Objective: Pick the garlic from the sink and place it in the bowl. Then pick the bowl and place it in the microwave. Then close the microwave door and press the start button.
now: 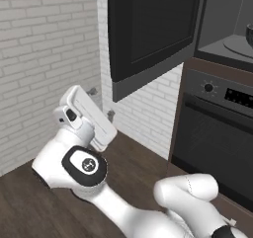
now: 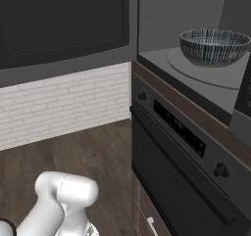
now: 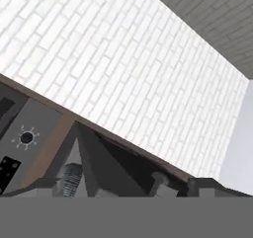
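Observation:
The bowl (image 2: 214,46), dark speckled outside, stands on the round turntable inside the microwave (image 2: 196,78), and its edge shows at the far right (image 1: 249,34). The microwave door (image 1: 148,29) hangs wide open to the left of the cavity, also seen as a dark panel (image 2: 63,24). My gripper (image 1: 101,103) is open and holds nothing. It sits below the door's lower edge, near the brick wall, pointing up. The garlic is hidden and the sink is out of view.
A black oven (image 2: 186,171) with knobs (image 1: 209,88) sits under the microwave. A dark wood floor (image 1: 29,202) runs along the white brick wall (image 1: 44,59). In the hand view, the brick wall (image 3: 123,69) and an oven knob (image 3: 26,138) show.

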Robot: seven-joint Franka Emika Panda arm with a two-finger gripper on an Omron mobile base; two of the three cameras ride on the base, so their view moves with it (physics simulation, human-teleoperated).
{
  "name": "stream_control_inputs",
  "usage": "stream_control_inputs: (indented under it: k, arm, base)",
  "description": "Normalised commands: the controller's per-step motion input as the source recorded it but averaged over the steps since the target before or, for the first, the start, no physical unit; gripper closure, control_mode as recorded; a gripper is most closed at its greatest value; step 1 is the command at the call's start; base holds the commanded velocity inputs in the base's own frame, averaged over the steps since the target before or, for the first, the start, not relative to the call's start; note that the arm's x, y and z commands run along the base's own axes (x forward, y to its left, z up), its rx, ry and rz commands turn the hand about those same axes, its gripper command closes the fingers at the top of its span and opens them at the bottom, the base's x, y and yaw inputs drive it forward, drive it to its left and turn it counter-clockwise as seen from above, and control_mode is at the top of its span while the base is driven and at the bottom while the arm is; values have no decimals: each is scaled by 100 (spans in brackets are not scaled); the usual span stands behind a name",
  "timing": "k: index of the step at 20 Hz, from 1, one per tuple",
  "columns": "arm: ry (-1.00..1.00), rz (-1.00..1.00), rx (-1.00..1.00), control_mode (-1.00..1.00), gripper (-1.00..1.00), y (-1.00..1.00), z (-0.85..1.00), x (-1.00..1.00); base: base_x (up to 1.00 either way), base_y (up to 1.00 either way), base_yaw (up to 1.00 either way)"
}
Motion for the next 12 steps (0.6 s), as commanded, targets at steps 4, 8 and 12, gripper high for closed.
stream_control_inputs:
  k: [4,8,12]
  arm:
    - [0,0,0,-100,-100,-2,-17,78]
    - [-4,0,0,-100,-100,6,-7,71]
    - [-6,0,0,-100,-100,2,-2,75]
  base:
    - [0,0,0]
    - [0,0,0]
    - [0,0,0]
